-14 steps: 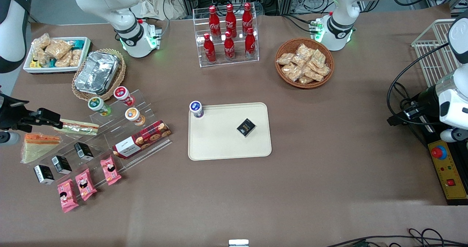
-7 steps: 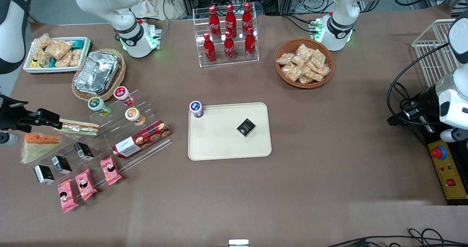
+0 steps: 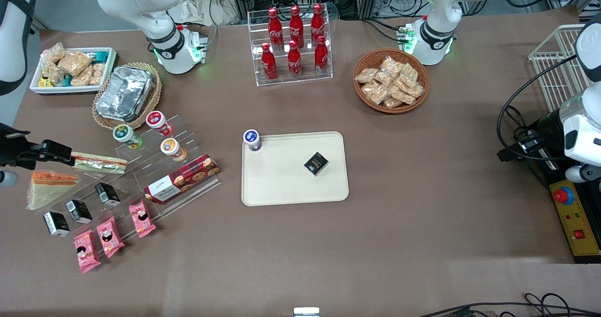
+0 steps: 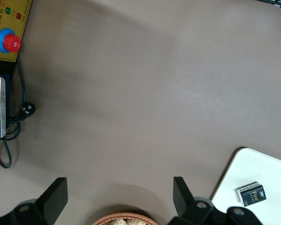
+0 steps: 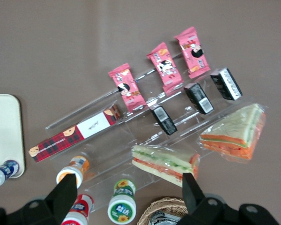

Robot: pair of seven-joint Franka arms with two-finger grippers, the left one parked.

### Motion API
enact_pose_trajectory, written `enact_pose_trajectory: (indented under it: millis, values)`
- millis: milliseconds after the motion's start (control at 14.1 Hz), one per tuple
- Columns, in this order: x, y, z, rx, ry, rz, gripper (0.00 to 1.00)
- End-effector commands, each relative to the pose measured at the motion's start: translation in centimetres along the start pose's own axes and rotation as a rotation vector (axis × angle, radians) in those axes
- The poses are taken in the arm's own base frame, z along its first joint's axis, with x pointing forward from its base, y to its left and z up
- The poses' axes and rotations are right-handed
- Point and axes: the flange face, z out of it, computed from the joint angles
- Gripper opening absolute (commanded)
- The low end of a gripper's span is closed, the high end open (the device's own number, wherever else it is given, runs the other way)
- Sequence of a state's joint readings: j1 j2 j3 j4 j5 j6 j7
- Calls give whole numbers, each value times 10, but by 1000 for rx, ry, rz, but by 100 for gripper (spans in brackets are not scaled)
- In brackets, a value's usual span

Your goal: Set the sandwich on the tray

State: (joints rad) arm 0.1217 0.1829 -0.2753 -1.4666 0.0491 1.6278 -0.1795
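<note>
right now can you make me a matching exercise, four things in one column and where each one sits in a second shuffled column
Things
1. clear-wrapped triangular sandwich
2. small black box
3. right arm's gripper
4. red cola bottles

Places
A. in a clear acrylic rack
B. on the flat cream-beige plastic tray
C. open, above the snack display toward the working arm's end
D. on the clear tiered stand

Pairs: 1-D, 2-B, 3-C, 4-A
</note>
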Motion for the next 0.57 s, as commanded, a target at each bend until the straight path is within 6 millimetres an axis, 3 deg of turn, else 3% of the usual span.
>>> enact_pose_trajectory:
  millis: [0, 213, 496]
  values:
    - [-6, 17, -8, 25, 6, 21, 100]
    - [-10, 19, -12, 23, -4, 27, 100]
    - [-17, 60, -8, 30, -6, 105, 100]
